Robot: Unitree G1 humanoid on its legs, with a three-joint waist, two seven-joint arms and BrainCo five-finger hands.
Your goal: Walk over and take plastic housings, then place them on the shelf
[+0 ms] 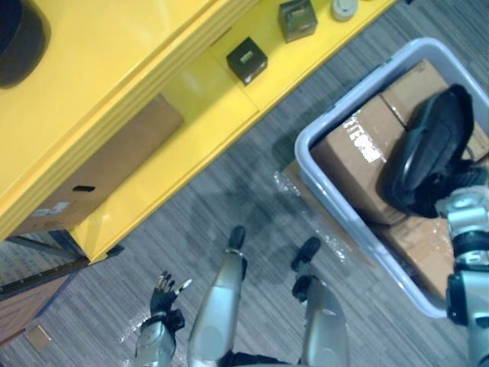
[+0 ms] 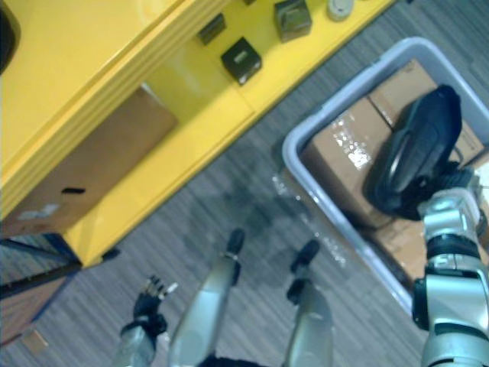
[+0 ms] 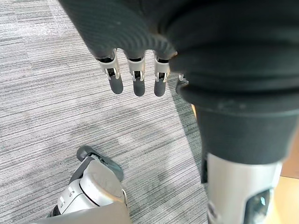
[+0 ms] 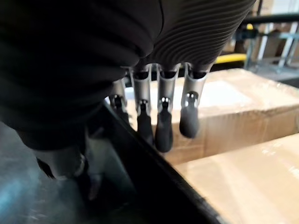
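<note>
A black plastic housing (image 1: 428, 153) lies tilted on cardboard boxes (image 1: 359, 153) inside a grey bin (image 1: 306, 145) at my right. My right arm reaches into the bin at the housing's near end. In the right wrist view my right hand (image 4: 161, 121) straddles the housing's rim (image 4: 140, 186), with the fingers on the box side and the thumb (image 4: 60, 163) on the inner face, closing on it. My left hand (image 1: 164, 294) hangs low at my left over the carpet, its fingers (image 3: 135, 79) relaxed and holding nothing. The yellow shelf (image 1: 114, 69) runs across the upper left.
Two small dark boxes (image 1: 247, 60) (image 1: 297, 19) and a pale round part (image 1: 344, 8) sit on the shelf's lower board (image 1: 214, 115). A flat cardboard box (image 1: 99, 176) stands under the shelf top. Grey carpet (image 1: 229, 191) lies between shelf and bin.
</note>
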